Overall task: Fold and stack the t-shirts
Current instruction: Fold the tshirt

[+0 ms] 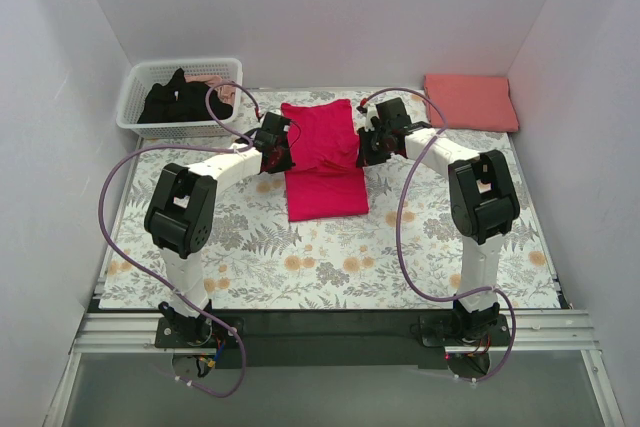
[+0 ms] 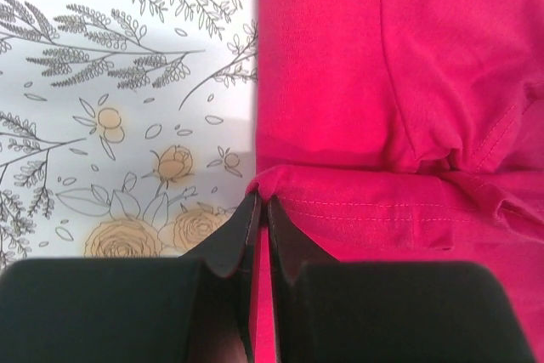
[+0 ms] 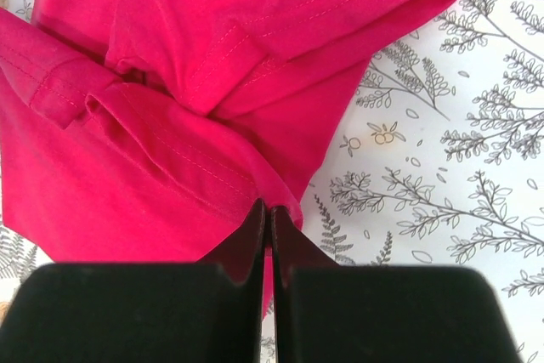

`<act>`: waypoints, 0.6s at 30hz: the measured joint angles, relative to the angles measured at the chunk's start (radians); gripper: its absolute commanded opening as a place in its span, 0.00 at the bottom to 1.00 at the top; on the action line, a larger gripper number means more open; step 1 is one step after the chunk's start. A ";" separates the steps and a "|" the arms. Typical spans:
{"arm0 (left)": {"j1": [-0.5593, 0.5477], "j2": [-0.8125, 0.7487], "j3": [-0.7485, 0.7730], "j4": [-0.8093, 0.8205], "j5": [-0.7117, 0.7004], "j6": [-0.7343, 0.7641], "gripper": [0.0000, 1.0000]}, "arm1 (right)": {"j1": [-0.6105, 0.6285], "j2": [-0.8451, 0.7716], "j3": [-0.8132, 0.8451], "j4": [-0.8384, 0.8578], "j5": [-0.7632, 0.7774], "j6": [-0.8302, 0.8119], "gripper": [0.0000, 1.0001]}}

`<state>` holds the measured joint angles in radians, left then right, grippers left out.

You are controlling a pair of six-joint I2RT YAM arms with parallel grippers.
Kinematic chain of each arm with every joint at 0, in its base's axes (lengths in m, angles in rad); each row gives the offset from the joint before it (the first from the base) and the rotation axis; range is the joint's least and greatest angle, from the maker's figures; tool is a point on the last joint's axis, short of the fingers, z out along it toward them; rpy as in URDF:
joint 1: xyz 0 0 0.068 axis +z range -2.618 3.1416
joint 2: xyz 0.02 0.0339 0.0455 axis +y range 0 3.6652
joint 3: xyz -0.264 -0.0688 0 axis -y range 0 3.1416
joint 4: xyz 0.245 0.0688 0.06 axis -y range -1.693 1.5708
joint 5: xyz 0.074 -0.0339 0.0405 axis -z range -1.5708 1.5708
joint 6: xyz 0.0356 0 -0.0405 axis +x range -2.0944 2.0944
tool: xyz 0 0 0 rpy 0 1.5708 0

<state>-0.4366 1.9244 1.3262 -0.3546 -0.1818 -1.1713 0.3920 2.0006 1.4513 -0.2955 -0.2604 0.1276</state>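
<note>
The crimson-magenta t-shirt [image 1: 322, 155] lies partly folded mid-cloth, its upper half raised between both grippers. My left gripper [image 1: 277, 150] is shut on the shirt's left edge, with the hem pinched between the fingers in the left wrist view [image 2: 263, 199]. My right gripper [image 1: 368, 143] is shut on the shirt's right edge, as the right wrist view [image 3: 269, 207] shows. The salmon-pink t-shirt [image 1: 470, 101] lies folded at the back right. The black t-shirt [image 1: 180, 100] sits crumpled in the basket.
A white lattice basket [image 1: 135, 97] stands at the back left with a pinkish cloth [image 1: 213, 84] behind the black shirt. The floral-print cloth [image 1: 330, 267] covers the table. White walls close in on three sides.
</note>
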 measured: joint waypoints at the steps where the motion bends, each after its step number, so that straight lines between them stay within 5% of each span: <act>1: 0.001 0.000 -0.005 0.014 -0.002 0.000 0.00 | 0.000 0.002 0.000 0.006 0.000 -0.002 0.01; 6: 0.003 0.001 -0.028 0.051 -0.003 0.000 0.00 | -0.005 0.004 0.000 0.030 0.005 -0.005 0.01; 18: 0.003 0.024 -0.029 0.096 -0.023 0.009 0.37 | -0.009 0.011 0.000 0.051 0.027 -0.019 0.31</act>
<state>-0.4335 1.9480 1.2976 -0.2588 -0.2050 -1.1622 0.3832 2.0113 1.4509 -0.2443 -0.2333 0.1081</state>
